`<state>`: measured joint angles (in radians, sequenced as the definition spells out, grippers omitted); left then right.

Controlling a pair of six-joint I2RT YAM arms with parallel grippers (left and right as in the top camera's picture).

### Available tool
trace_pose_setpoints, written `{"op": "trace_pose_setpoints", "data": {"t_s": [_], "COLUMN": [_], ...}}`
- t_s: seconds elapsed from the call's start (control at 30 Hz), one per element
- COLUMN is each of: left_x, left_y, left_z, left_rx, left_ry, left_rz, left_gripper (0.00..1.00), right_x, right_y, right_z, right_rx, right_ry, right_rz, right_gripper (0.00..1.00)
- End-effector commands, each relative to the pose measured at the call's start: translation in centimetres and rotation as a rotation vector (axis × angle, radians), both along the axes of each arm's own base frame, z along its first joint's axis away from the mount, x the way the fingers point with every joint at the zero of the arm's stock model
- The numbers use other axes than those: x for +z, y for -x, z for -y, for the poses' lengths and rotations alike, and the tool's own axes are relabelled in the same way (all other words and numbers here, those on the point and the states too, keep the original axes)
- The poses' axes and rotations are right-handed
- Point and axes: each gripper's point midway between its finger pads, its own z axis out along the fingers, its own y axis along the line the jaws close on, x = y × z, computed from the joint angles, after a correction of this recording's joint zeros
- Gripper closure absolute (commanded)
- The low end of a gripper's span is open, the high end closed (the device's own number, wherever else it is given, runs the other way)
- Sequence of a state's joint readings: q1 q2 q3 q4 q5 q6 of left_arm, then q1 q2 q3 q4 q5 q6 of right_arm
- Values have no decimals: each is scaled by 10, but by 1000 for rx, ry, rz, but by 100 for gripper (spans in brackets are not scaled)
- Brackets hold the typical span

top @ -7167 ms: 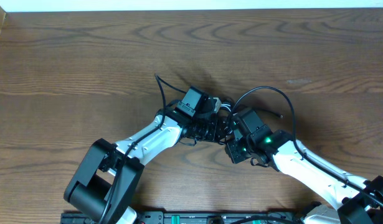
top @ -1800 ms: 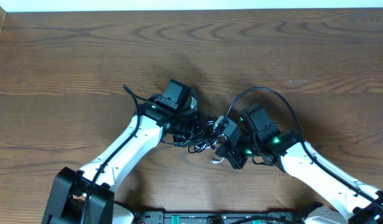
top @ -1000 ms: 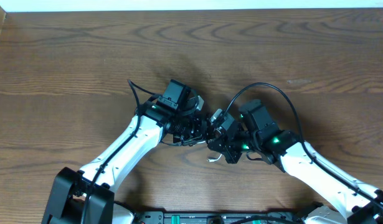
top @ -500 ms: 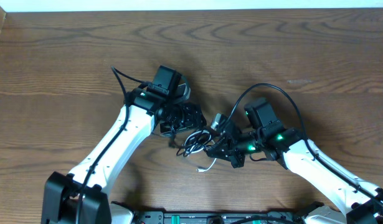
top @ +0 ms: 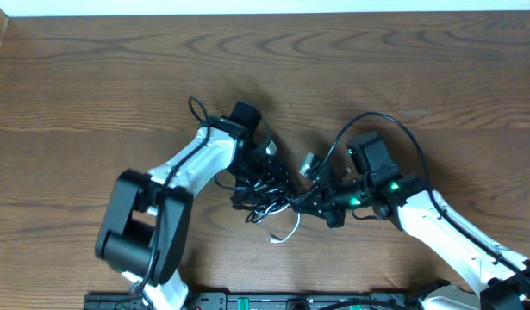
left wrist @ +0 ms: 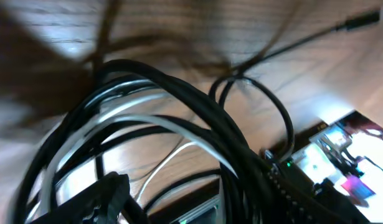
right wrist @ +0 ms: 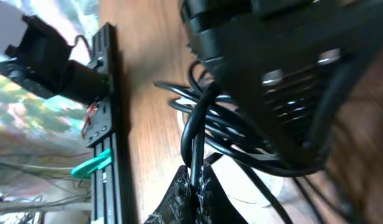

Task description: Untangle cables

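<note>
One pincer (top: pixel 265 170) (left) back over the cables (top: pixel 261 207)

A robotics lab, seemingly: wood-grain counter (top: pixel 92 77), white-and-black left arm (top: pixel 191 164) and right arm (top: pixel 445 237) rising from a black equipment rail (top: pixel 247 301) at six o'clock.

Cables (top: pixel 263 198) held up off table (top: pixel 92 95), between left gripper (top: pixel 266 176) and right gripper (top: pixel 302 205); loose end (top: pixel 287 234) in front of heap.
</note>
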<state>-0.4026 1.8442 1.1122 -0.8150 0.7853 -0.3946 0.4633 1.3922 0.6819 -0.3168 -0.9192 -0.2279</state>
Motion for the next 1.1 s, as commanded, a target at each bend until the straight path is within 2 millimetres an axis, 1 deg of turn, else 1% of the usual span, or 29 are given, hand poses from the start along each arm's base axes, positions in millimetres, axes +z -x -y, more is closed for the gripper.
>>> {"op": "trace_pose_setpoints", "data": {"t_s": [0.0,0.07,0.17,0.3,0.4,0.47,0.57,0.6,0.67,0.73,0.8,0.87,0.93,1.03,1.07], "left_x": [6,15,35,48,54,55,55,55,55,57,64,71,71,70,67], "left_y": [-4,-13,-27,-40,-49,-55,-55,-54,-53,-51,-52,-55,-57,-56,-56], "left_z": [-1,-9,-18,-33,-41,-43,-42,-41,-38,-33,-25,-17,-12,-5,-5], "left_rx": [8,50,120,186,262,287,286,280,296,343,362,343,327,305,303], "left_ry": [66,85,153,164,160,162,162,162,157,156,201,250,260,264,248], "left_rz": [-14,-2,18,59,51,57,57,56,34,-28,-61,-43,-17,-6,-2], "left_gripper": [31,28,28,28,29,36,42,42,43,46,46,46,46,46,46], "right_x": [-8,-15,-23,-18,-12,-9,-9,-10,-14,-21,-24,-22,-18,-18,-18], "right_y": [-7,-13,-26,-37,-44,-48,-48,-48,-48,-52,-52,-49,-44,-43,-43], "right_z": [7,12,18,16,12,11,10,10,13,19,22,19,15,15,15], "right_rx": [-30,-75,-139,-154,-158,-160,-159,-158,-168,-196,-196,-177,-135,-127,-127], "right_ry": [32,80,139,126,101,90,88,90,110,155,174,153,124,121,122], "right_rz": [25,26,54,112,155,174,179,181,186,195,203,199,208,210,210], "right_gripper": [99,99,99,99,99,99,99,99,99,99,99,99,99,99,99]}}
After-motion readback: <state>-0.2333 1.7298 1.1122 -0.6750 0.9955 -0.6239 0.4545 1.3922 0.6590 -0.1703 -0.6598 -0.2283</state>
